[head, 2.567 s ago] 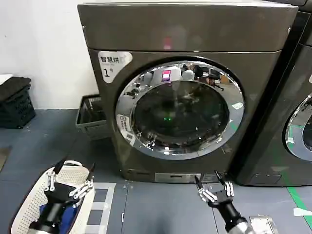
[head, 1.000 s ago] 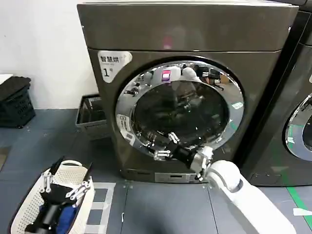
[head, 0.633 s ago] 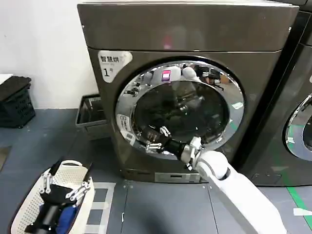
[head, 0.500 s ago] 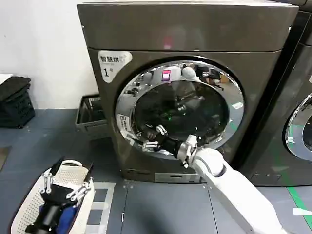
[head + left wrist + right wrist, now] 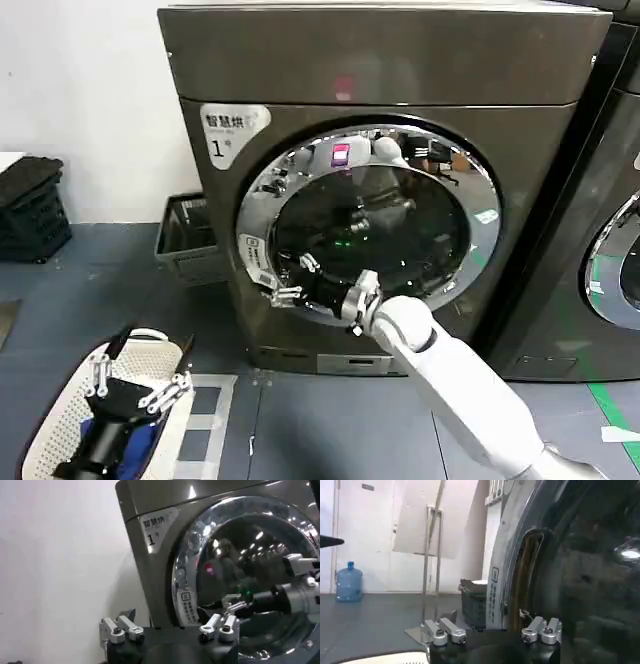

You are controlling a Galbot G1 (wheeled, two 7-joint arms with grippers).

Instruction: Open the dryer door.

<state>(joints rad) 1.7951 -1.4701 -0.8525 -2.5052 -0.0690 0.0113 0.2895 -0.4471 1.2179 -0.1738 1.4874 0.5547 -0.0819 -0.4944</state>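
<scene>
The dryer door [image 5: 400, 215], a round dark glass with a wide chrome rim, sits shut on the grey-brown machine with the "1" sticker [image 5: 232, 132]. My right gripper [image 5: 287, 281] reaches across to the door's lower left rim and stands open, one finger over the glass and one outside the rim. From the right wrist, the right gripper [image 5: 492, 630] straddles the rim's edge [image 5: 496, 580], with the door glass [image 5: 590, 555] alongside. My left gripper [image 5: 135, 385] hangs open and idle low on the left. From the left wrist, the left gripper [image 5: 170, 631] faces the door [image 5: 260, 545] and the right gripper [image 5: 232, 602].
A white laundry basket [image 5: 55, 445] lies on the floor under my left gripper. A grey crate [image 5: 185, 240] stands left of the dryer, with black crates [image 5: 30, 210] farther left. A darker machine [image 5: 612, 250] adjoins on the right. A water bottle [image 5: 349, 582] stands across the room.
My right arm has risen from near the floor to the door and slid left along the lower rim to its left edge. The left arm has barely moved.
</scene>
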